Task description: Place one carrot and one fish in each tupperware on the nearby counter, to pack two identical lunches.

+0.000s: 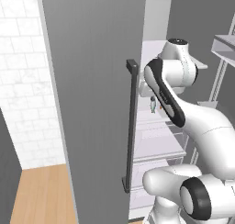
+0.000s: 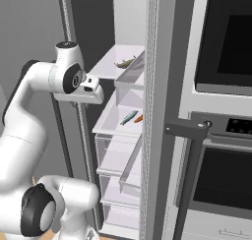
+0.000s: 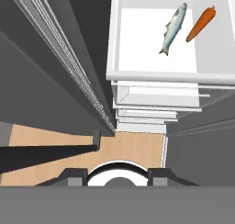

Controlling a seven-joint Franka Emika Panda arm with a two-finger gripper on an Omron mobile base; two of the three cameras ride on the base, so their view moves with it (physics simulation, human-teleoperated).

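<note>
On a white fridge shelf [image 3: 137, 39] a silvery fish [image 3: 173, 29] lies beside an orange carrot [image 3: 200, 23], the two apart. Both are seen again from the right base as the fish [image 2: 129, 117] and carrot [image 2: 139, 118], and from the left base as a small fish [image 1: 153, 103]. A second, darker fish [image 2: 125, 63] lies on the shelf above. My gripper [image 2: 93, 94] hangs outside the fridge, in front of the shelves, pointing down. Its fingertips [image 3: 73, 176] stand apart, gripper [image 3: 117, 177] open with nothing held. The tupperware and counter are out of view.
A tall grey fridge door [image 1: 92, 103] with a dark bar handle [image 1: 132, 126] stands open at my left. The other door [image 2: 157, 86] stands edge-on at the right, with an oven [image 2: 226, 47] beyond it. Clear drawers [image 2: 120, 155] sit below the shelf, wooden floor [image 3: 133, 147] underneath.
</note>
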